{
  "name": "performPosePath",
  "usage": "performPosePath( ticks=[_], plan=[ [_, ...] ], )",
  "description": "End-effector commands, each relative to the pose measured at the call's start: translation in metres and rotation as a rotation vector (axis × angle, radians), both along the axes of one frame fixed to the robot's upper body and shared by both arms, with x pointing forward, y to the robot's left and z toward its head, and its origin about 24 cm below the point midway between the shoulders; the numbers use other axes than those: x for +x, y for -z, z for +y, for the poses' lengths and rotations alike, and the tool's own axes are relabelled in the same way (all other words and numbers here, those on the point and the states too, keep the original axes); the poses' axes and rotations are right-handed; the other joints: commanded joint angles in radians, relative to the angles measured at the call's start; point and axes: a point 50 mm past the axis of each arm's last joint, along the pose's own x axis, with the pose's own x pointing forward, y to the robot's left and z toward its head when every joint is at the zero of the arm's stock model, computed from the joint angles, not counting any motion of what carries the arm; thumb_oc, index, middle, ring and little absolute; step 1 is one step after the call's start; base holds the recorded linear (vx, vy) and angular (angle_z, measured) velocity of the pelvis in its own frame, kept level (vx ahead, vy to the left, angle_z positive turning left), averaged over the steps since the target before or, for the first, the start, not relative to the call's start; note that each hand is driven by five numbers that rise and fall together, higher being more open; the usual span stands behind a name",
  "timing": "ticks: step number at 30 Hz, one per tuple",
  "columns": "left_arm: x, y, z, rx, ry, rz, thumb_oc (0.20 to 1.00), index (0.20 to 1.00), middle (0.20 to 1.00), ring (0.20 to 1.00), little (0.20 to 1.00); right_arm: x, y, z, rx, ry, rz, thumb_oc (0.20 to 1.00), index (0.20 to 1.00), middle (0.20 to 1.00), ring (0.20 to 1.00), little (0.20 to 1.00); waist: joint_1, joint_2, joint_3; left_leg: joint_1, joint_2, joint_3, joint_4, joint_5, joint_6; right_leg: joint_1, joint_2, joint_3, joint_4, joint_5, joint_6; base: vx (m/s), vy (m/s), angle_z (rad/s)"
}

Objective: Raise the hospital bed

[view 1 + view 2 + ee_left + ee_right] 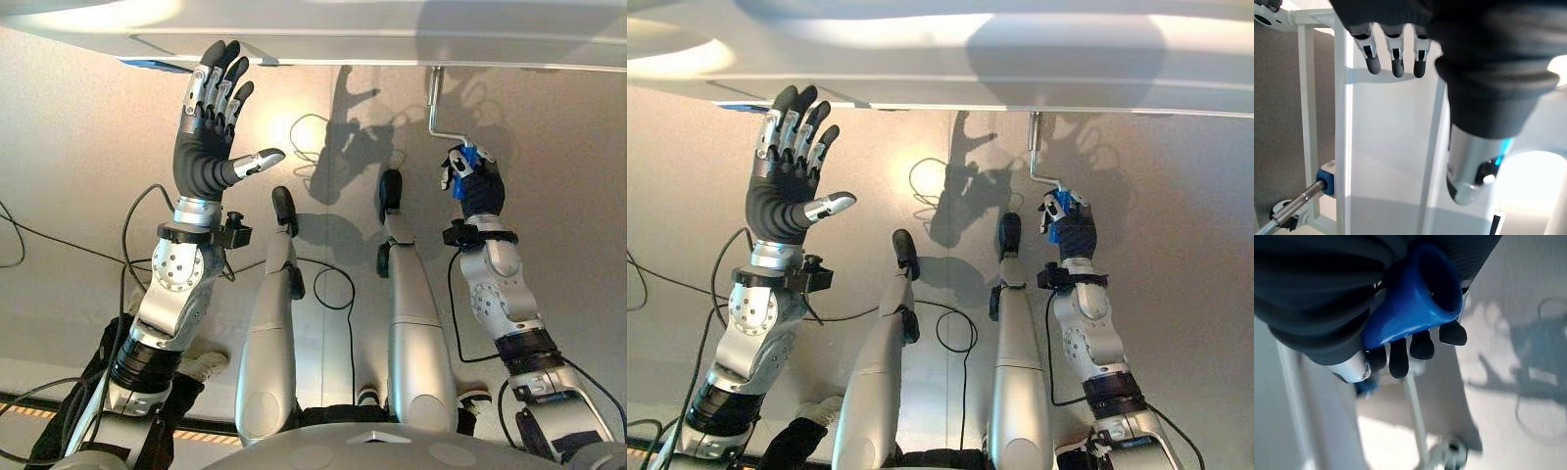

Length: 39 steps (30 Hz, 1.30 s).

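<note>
In front of the bed (392, 39), the right hand (473, 186) curls round the crank's blue grip (1410, 303). The left hand (208, 127) is raised, fingers spread, apparently just short of the bed's edge.

Crank handle grip (1410, 303): bright blue; crank rod (432, 103) silver. Bed frame (1342, 122): white. A second blue fitting (1326, 178), apparently plastic, joins the crank rod to the bed frame.

Looked down from the head in both eye views, side by side, sharing the bed frame (392, 44), the crank (436, 113) and both raised hands. Sat very close behind the left hand (1488, 73) in the left wrist view, facing the white frame. Peered past the right hand (1327, 293) at the blue handle (1410, 298).
</note>
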Motion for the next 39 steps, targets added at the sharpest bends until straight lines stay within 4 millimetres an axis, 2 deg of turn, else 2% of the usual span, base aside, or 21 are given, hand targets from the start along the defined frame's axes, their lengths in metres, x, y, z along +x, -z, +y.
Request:
performPosePath(
  ticks=[1,2,3,4,7,8,10,11,15,19,21,26,27,28,30,31,32,36,37,38,39],
  plan=[
    [-0.023,-0.025,-0.005,0.009,0.095,-0.164,1.0,1.0,1.0,1.0,1.0,-0.013,-0.057,-0.101,0.062,0.487,-0.204,0.2,0.2,0.2,0.2,0.2,-0.011,0.007,-0.019,0.026,-0.011,-0.044,0.078,-0.098,0.011,0.07,0.045,-0.045,-0.113,0.03,0.069,0.0,0.0,0.0],
    [-0.023,-0.026,-0.005,0.008,0.094,-0.169,1.0,1.0,1.0,1.0,1.0,-0.012,-0.059,-0.101,0.062,0.487,-0.208,0.2,0.2,0.2,0.2,0.2,-0.012,0.007,-0.019,0.018,-0.012,-0.044,0.077,-0.091,0.011,0.063,0.045,-0.044,-0.116,0.039,0.068,0.0,0.0,0.0],
    [-0.023,-0.024,-0.01,0.011,0.123,-0.152,1.0,1.0,1.0,1.0,1.0,-0.005,-0.043,-0.115,0.066,0.518,-0.091,0.2,0.2,0.2,0.2,0.2,-0.001,0.014,-0.019,0.019,-0.012,-0.047,0.081,-0.098,0.01,0.061,0.042,-0.049,-0.105,0.03,0.068,0.0,0.0,0.0],
    [-0.023,-0.025,-0.01,0.01,0.122,-0.157,1.0,1.0,1.0,1.0,1.0,-0.004,-0.045,-0.115,0.066,0.516,-0.096,0.2,0.2,0.2,0.2,0.2,-0.002,0.014,-0.019,0.01,-0.012,-0.046,0.08,-0.091,0.01,0.053,0.042,-0.048,-0.108,0.038,0.067,0.0,0.0,0.0],
    [-0.022,-0.023,-0.017,0.021,0.157,-0.138,1.0,1.0,1.0,1.0,1.0,0.006,-0.028,-0.136,-0.001,0.576,0.119,0.2,0.2,0.2,0.2,0.2,0.019,0.028,-0.019,-0.007,-0.016,-0.056,0.093,-0.098,0.011,0.04,0.036,-0.056,-0.088,0.026,0.067,0.01,0.01,0.01],
    [-0.022,-0.024,-0.017,0.02,0.156,-0.143,1.0,1.0,1.0,1.0,1.0,0.008,-0.03,-0.137,-0.001,0.575,0.113,0.2,0.2,0.2,0.2,0.2,0.018,0.028,-0.019,-0.017,-0.017,-0.055,0.093,-0.091,0.011,0.032,0.036,-0.055,-0.091,0.035,0.066,-0.02,0.022,0.05],
    [-0.021,-0.023,-0.023,0.031,0.187,-0.132,1.0,1.0,1.0,1.0,1.0,0.011,-0.015,-0.146,-0.072,0.589,0.287,0.2,0.2,0.2,0.2,0.2,0.033,0.04,-0.019,-0.031,-0.022,-0.064,0.104,-0.099,0.012,0.027,0.027,-0.066,-0.078,0.022,0.065,0.0,0.019,0.06],
    [-0.021,-0.024,-0.023,0.03,0.185,-0.138,1.0,1.0,1.0,1.0,1.0,0.013,-0.017,-0.146,-0.072,0.588,0.282,0.2,0.2,0.2,0.2,0.2,0.032,0.04,-0.019,-0.041,-0.022,-0.064,0.104,-0.092,0.012,0.019,0.027,-0.066,-0.082,0.03,0.064,0.01,0.016,0.06],
    [-0.019,-0.025,-0.033,0.027,0.229,-0.131,1.0,1.0,1.0,1.0,1.0,0.014,-0.001,-0.154,-0.185,0.585,0.53,0.2,0.2,0.2,0.2,0.2,0.067,0.066,-0.019,-0.084,-0.035,-0.081,0.138,-0.105,0.021,-0.006,0.011,-0.079,-0.053,0.015,0.064,0.0,0.024,0.09],
    [-0.019,-0.028,-0.037,0.021,0.233,-0.144,1.0,1.0,1.0,1.0,1.0,0.022,-0.002,-0.146,-0.241,0.562,0.587,0.2,0.2,0.2,0.2,0.2,0.084,0.08,-0.019,-0.126,-0.044,-0.091,0.165,-0.111,0.027,-0.035,0.002,-0.081,-0.033,0.009,0.063,0.0,0.026,0.18],
    [-0.017,-0.031,-0.042,0.002,0.256,-0.148,1.0,1.0,1.0,1.0,1.0,0.032,0.014,-0.125,-0.319,0.483,0.694,0.2,0.2,0.2,0.2,0.2,0.106,0.094,-0.019,-0.165,-0.057,-0.098,0.191,-0.116,0.034,-0.06,-0.009,-0.084,-0.016,0.007,0.061,-0.01,0.044,0.13],
    [-0.016,-0.037,-0.045,-0.025,0.25,-0.162,1.0,1.0,1.0,1.0,1.0,0.059,0.016,-0.075,-0.392,0.346,0.71,0.2,0.2,0.2,0.2,0.2,0.134,0.109,-0.019,-0.228,-0.078,-0.108,0.231,-0.127,0.047,-0.105,-0.026,-0.085,0.013,0.002,0.061,0.01,0.052,0.11],
    [-0.016,-0.037,-0.045,-0.025,0.25,-0.162,1.0,1.0,1.0,1.0,1.0,0.059,0.016,-0.075,-0.392,0.346,0.709,0.2,0.2,0.2,0.2,0.2,0.134,0.109,-0.019,-0.228,-0.078,-0.108,0.232,-0.128,0.047,-0.106,-0.026,-0.085,0.014,0.002,0.061,0.01,0.078,0.12],
    [-0.015,-0.04,-0.045,-0.03,0.241,-0.167,1.0,1.0,1.0,1.0,1.0,0.069,0.016,-0.051,-0.429,0.277,0.709,0.2,0.2,0.2,0.2,0.2,0.143,0.116,-0.019,-0.249,-0.086,-0.107,0.244,-0.13,0.05,-0.119,-0.034,-0.084,0.021,0.002,0.062,0.02,0.092,0.09],
    [-0.013,-0.042,-0.045,-0.032,0.223,-0.171,1.0,1.0,1.0,1.0,1.0,0.078,0.013,-0.028,-0.488,0.215,0.7,0.2,0.2,0.2,0.2,0.2,0.15,0.121,-0.019,-0.261,-0.093,-0.105,0.251,-0.133,0.053,-0.125,-0.043,-0.084,0.021,0.004,0.065,0.02,0.091,0.06],
    [-0.013,-0.042,-0.045,-0.032,0.223,-0.171,1.0,1.0,1.0,1.0,1.0,0.078,0.013,-0.028,-0.488,0.215,0.7,0.2,0.2,0.2,0.2,0.2,0.15,0.121,-0.019,-0.262,-0.093,-0.105,0.252,-0.133,0.053,-0.125,-0.043,-0.084,0.021,0.004,0.065,0.02,0.094,0.02],
    [-0.013,-0.044,-0.045,-0.049,0.217,-0.178,1.0,1.0,1.0,1.0,1.0,0.085,0.013,-0.001,-0.54,0.136,0.688,0.2,0.2,0.2,0.2,0.2,0.155,0.124,-0.019,-0.268,-0.099,-0.104,0.255,-0.135,0.055,-0.126,-0.048,-0.082,0.014,0.007,0.066,0.02,0.097,-0.01],
    [-0.012,-0.048,-0.045,-0.083,0.21,-0.184,1.0,1.0,1.0,1.0,1.0,0.096,0.007,0.05,-0.638,0.002,0.617,0.2,0.2,0.2,0.2,0.2,0.166,0.129,-0.019,-0.276,-0.111,-0.103,0.26,-0.137,0.058,-0.122,-0.06,-0.077,0.002,0.017,0.072,0.02,0.104,0.0],
    [-0.012,-0.048,-0.045,-0.09,0.209,-0.186,1.0,1.0,1.0,1.0,1.0,0.098,0.004,0.068,-0.657,-0.052,0.588,0.2,0.2,0.2,0.2,0.2,0.169,0.131,-0.019,-0.276,-0.114,-0.103,0.258,-0.135,0.058,-0.12,-0.063,-0.076,-0.003,0.021,0.074,0.01,0.072,0.01],
    [-0.012,-0.048,-0.045,-0.09,0.208,-0.185,1.0,1.0,1.0,1.0,1.0,0.098,0.004,0.069,-0.658,-0.053,0.588,0.2,0.2,0.2,0.2,0.2,0.168,0.131,-0.019,-0.276,-0.115,-0.103,0.258,-0.135,0.059,-0.12,-0.063,-0.076,-0.003,0.021,0.074,0.01,0.081,0.03],
    [-0.011,-0.049,-0.044,-0.101,0.202,-0.191,1.0,1.0,1.0,1.0,1.0,0.099,0.001,0.088,-0.666,-0.1,0.553,0.2,0.2,0.2,0.2,0.2,0.17,0.132,-0.019,-0.276,-0.118,-0.102,0.257,-0.135,0.059,-0.114,-0.069,-0.077,-0.014,0.026,0.078,0.01,0.045,0.02]
  ],
)
